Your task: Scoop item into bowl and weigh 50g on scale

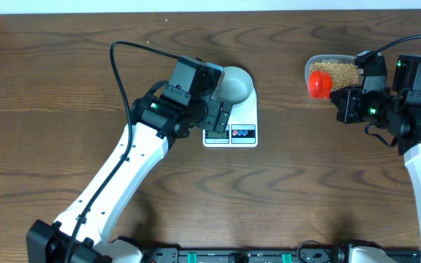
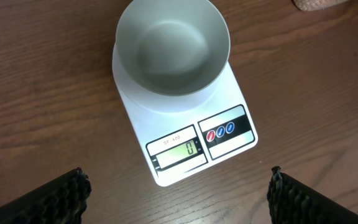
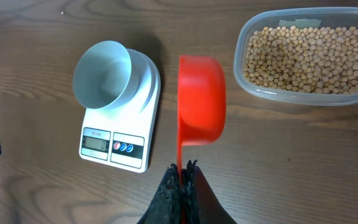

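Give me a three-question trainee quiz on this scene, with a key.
1. True or false: the bowl on the scale is full.
2. Which arm holds the red scoop? A: the left one. B: the right one. C: neither.
3. Fill in: the scale's display reads ___.
Key: 1: false, it is empty. 2: B, the right gripper is shut on its handle. 3: 0.

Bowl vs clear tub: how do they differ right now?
The bowl is empty; the tub holds the beans. The bowl is round and opaque pale; the tub is a clear rounded rectangle. The bowl sits on the scale; the tub sits on the table. Both are open-topped and upright.
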`<state>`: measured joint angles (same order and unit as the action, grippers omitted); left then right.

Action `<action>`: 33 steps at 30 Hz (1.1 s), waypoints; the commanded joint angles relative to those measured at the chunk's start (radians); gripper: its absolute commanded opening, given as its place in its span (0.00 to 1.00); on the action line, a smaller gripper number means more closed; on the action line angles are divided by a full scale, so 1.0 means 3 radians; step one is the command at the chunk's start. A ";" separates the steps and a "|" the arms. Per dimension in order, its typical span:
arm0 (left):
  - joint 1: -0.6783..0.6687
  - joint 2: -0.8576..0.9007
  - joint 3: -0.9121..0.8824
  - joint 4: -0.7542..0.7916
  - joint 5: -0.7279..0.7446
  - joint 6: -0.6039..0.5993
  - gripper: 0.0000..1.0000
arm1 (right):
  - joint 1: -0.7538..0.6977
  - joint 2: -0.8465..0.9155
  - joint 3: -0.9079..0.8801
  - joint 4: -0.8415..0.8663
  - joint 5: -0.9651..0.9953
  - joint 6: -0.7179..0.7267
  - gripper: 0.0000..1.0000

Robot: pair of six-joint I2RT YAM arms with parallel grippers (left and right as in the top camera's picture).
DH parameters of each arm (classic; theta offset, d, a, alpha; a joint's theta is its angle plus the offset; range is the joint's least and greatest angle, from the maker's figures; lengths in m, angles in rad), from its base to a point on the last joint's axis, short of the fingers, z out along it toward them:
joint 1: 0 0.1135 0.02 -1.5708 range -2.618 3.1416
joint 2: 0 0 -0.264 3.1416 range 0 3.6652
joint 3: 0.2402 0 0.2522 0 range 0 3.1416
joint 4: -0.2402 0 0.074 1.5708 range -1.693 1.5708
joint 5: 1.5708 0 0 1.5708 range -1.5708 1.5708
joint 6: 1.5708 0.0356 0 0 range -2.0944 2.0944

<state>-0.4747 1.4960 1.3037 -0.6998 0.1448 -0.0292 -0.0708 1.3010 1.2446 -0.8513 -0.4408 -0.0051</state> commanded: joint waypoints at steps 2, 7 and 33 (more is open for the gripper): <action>0.0008 -0.0043 0.0000 -0.0011 0.0004 -0.0006 0.94 | -0.0022 -0.0024 0.0071 0.0031 -0.0020 -0.0038 0.01; 0.0008 -0.0043 0.0000 -0.0011 0.0005 -0.0008 0.93 | -0.0022 -0.0024 0.0072 0.0071 -0.0020 -0.0037 0.01; 0.0008 -0.0043 0.0000 -0.0011 0.0004 -0.0006 0.93 | -0.0028 0.0693 0.1001 -0.0479 0.0732 -0.0188 0.01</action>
<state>-0.4747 1.4960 1.3037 -0.7002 0.1448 -0.0292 -0.0708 1.4998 1.5169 -0.9947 -0.3023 -0.0330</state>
